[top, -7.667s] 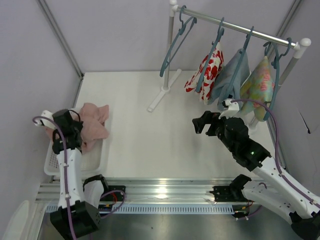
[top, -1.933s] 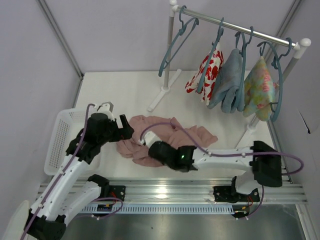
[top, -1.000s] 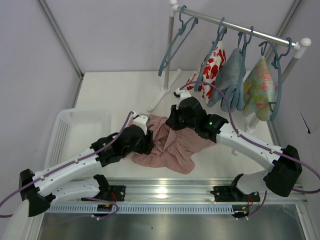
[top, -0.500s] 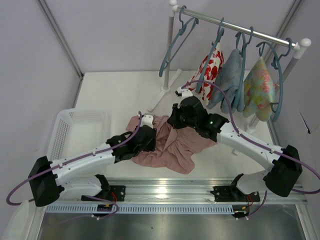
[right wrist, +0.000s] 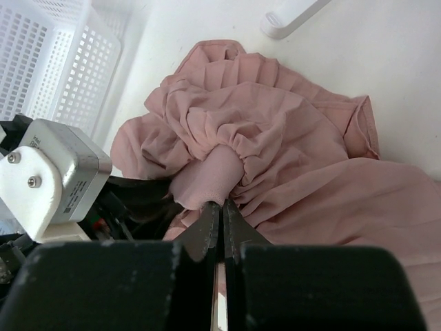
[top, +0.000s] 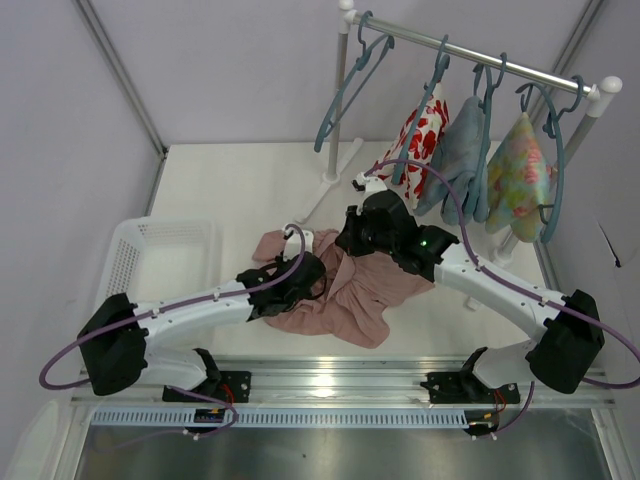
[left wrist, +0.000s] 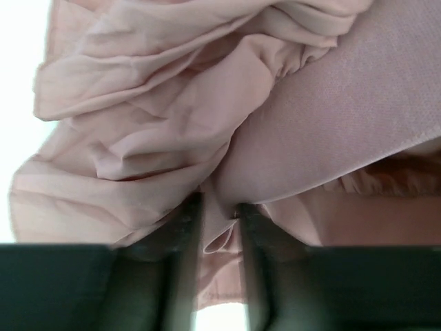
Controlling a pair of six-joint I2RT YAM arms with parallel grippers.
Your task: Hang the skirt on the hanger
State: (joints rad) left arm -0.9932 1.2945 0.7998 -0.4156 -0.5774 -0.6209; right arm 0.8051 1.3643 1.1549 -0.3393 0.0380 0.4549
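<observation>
left wrist: soft gathered dusty-pink skirt (left wrist: 151, 131), smooth knit waistband (left wrist: 344, 131)

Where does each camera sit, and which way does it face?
Top external: above and behind the robot, looking down at the table; left arm and right arm show.
Left wrist: on the left gripper, close against the skirt; its fingers flank a fold.
Right wrist: on the right gripper, looking toward the basket; shut fingers pinch the skirt.
All share the skirt.
</observation>
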